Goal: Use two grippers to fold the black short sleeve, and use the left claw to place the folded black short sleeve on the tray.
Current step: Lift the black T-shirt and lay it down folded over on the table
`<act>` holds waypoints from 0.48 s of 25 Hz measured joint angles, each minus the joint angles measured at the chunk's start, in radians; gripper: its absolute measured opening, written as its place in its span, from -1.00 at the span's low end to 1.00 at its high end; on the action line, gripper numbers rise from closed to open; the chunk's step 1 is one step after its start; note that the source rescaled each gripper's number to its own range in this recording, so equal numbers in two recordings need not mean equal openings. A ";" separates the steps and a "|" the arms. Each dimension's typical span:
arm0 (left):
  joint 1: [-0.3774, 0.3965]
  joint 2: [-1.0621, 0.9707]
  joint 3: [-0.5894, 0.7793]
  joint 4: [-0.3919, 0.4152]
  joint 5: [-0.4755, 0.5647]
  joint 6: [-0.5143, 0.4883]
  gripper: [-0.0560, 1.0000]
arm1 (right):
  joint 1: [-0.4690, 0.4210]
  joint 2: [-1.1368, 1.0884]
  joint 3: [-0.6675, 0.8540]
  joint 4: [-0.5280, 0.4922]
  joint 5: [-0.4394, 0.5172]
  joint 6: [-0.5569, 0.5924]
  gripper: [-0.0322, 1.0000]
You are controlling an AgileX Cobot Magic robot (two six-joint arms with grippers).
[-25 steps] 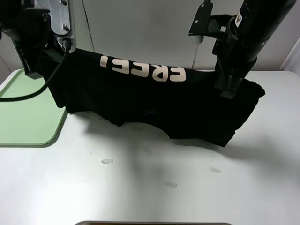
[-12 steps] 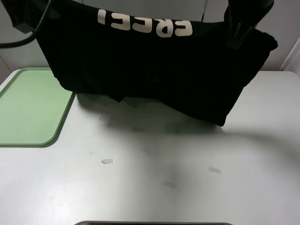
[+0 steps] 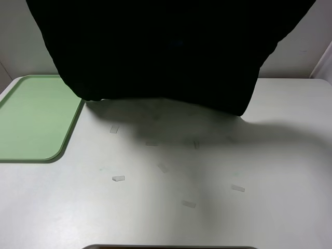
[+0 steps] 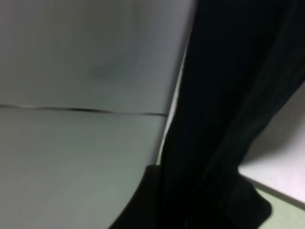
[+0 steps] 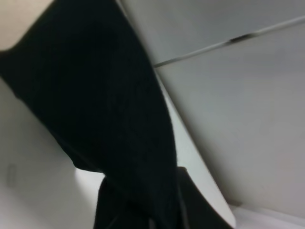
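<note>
The black short sleeve [image 3: 166,52] hangs across the top of the frame. The tray [image 3: 31,119] sits at the left. The jaws of both grippers are shut.

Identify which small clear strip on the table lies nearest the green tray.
The strip just right of the tray, below the hanging black shirt; all other strips lie farther off, toward the front or right of the table.

Bright even light; soft shadow under black short sleeve [image 3: 155,52]; wrist views blurred
</note>
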 joint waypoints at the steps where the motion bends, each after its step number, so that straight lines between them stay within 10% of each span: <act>1: -0.003 -0.003 -0.009 0.000 0.000 0.000 -0.89 | 0.000 0.000 -0.017 -0.005 0.007 0.006 -0.94; 12: -0.103 -0.072 -0.042 0.087 0.079 -0.006 -0.89 | 0.000 -0.138 -0.030 0.015 0.021 0.036 -0.94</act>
